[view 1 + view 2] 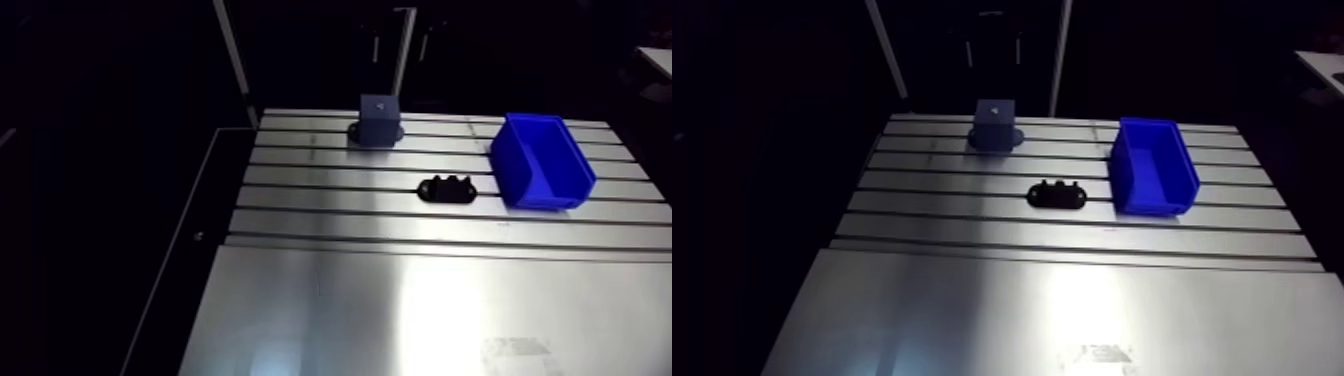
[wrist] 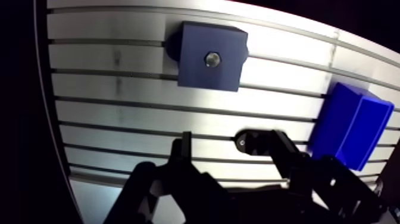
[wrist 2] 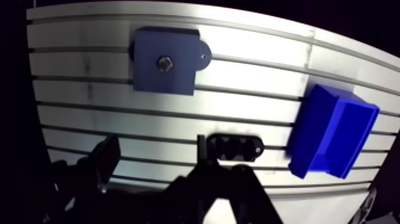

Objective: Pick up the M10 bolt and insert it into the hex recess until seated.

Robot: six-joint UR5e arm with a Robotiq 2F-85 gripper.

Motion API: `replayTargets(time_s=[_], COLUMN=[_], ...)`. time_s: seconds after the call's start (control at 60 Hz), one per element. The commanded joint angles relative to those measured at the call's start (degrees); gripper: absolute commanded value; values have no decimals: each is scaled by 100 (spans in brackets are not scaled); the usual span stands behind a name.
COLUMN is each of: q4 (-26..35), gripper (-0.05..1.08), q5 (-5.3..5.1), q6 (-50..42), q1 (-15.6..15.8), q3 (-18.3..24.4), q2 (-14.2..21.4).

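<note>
Aluminium tabletop [image 1: 420, 300] fills the arm view, carrying a dark-blue block [image 1: 379, 118] at the far side, a black fixture [image 1: 447, 189] nearer, and a blue bin [image 1: 548, 192] beside that. The arm itself cannot be made out here. In the wrist view the jaws hang spread apart and empty, pointing down from above the tabletop near the black fixture. Ahead of them the M10 bolt [image 2: 212, 58] shows as a metal head in the middle of the block's top face, well apart from the jaws.
</note>
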State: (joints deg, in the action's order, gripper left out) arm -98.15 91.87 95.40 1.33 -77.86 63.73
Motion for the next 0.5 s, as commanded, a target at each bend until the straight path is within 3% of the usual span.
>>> replayTargets(time_s=[0.017,0.367,0.5], q4=[645,676,715], gripper=[1,1,1], q5=[53,37,28], q6=[-1,17,18], q1=[-19,-54,-36], q3=[212,69,-192], q2=[354,1011,1300])
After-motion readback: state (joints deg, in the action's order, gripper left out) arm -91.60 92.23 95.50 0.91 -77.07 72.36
